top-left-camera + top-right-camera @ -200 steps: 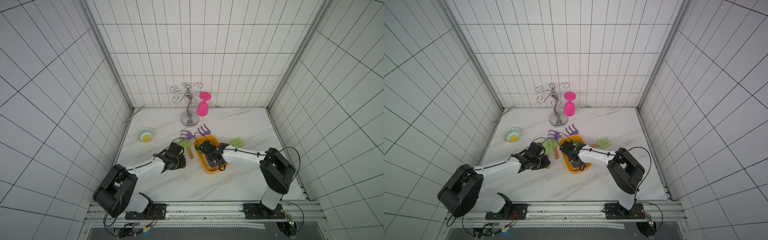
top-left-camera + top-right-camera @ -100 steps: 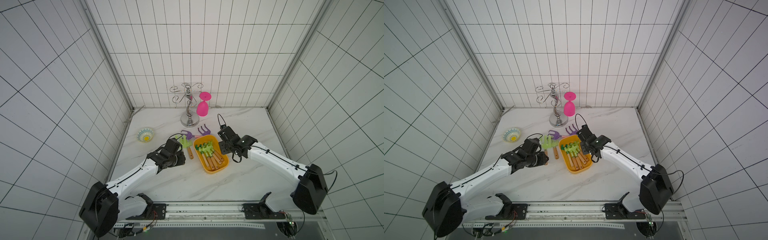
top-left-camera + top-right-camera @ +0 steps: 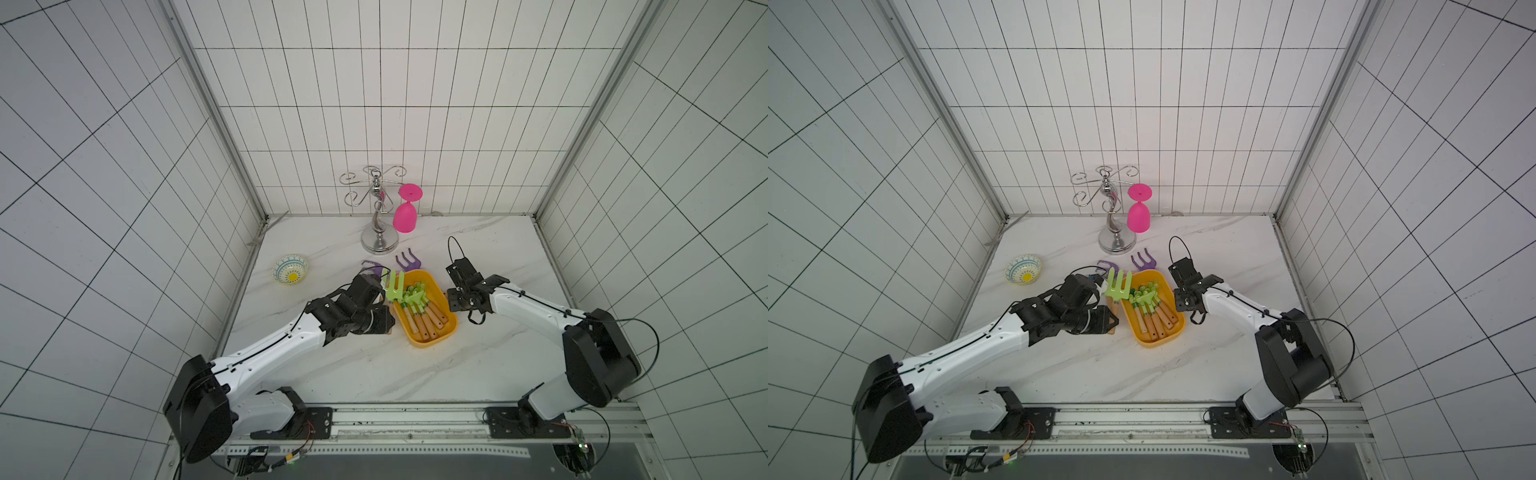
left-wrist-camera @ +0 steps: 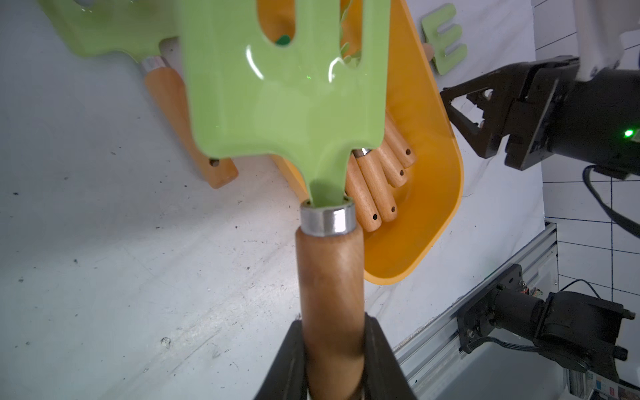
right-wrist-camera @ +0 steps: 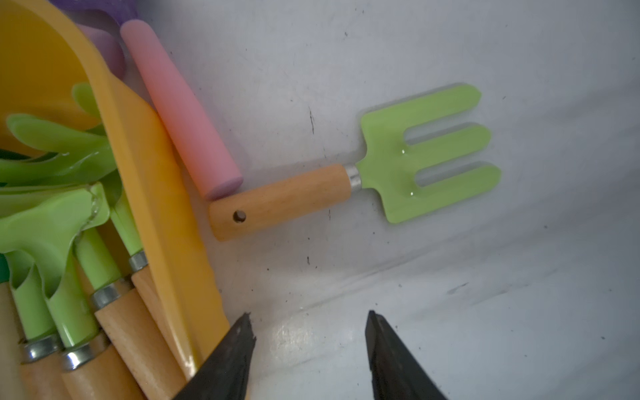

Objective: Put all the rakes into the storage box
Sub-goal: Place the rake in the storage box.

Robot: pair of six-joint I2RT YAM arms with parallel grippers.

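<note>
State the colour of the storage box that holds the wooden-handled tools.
Yellow-orange storage box; it shows best in a top view.

A patterned bowl (image 3: 290,270) sits well apart from a silver stand (image 3: 379,239), with a pink goblet (image 3: 405,217) inverted beside it.

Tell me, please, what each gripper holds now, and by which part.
The left gripper is shut on the green rake, by the end of its wooden handle. The right gripper is open and holds nothing.
</note>
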